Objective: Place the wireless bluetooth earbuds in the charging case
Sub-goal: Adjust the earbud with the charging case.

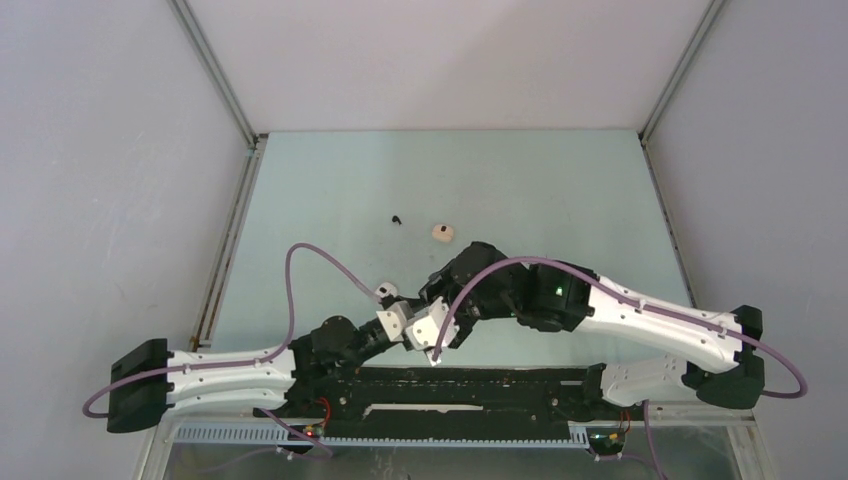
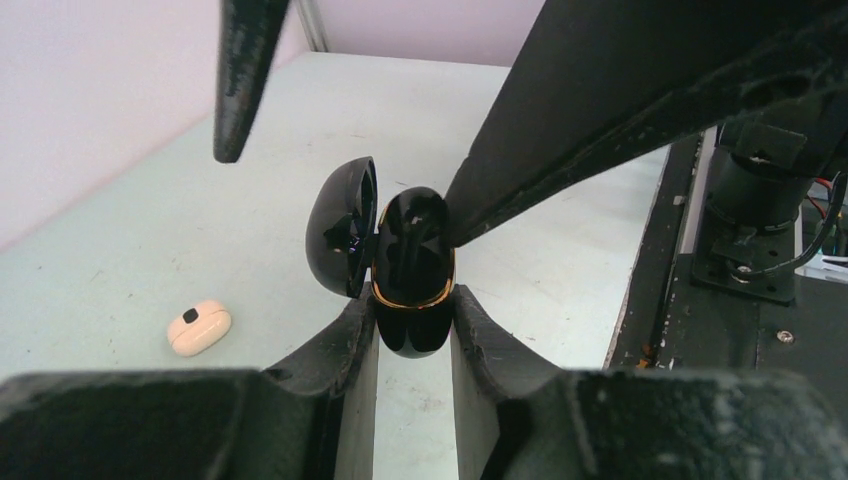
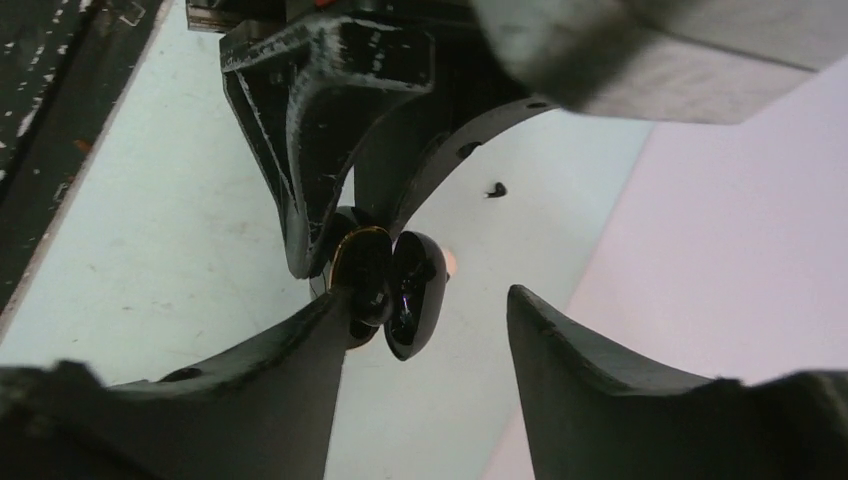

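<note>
Glossy black plastic charging case (image 2: 412, 262), its rim a gold metallic band. Fingers (image 2: 335, 352) beside the case look matt black and scuffed. The table (image 2: 150, 230) beneath the case is smooth and matt.

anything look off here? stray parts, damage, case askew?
Nothing broken or spilled. The black charging case sits clamped in the left gripper, lid swung open; the right gripper is open, fingers either side of it. Only loose items: a black earbud and a beige rounded object lying apart on the table.

Glossy black charging case (image 2: 413, 270), lid swung open; tiny black earbud (image 1: 398, 218) lies well apart
</note>
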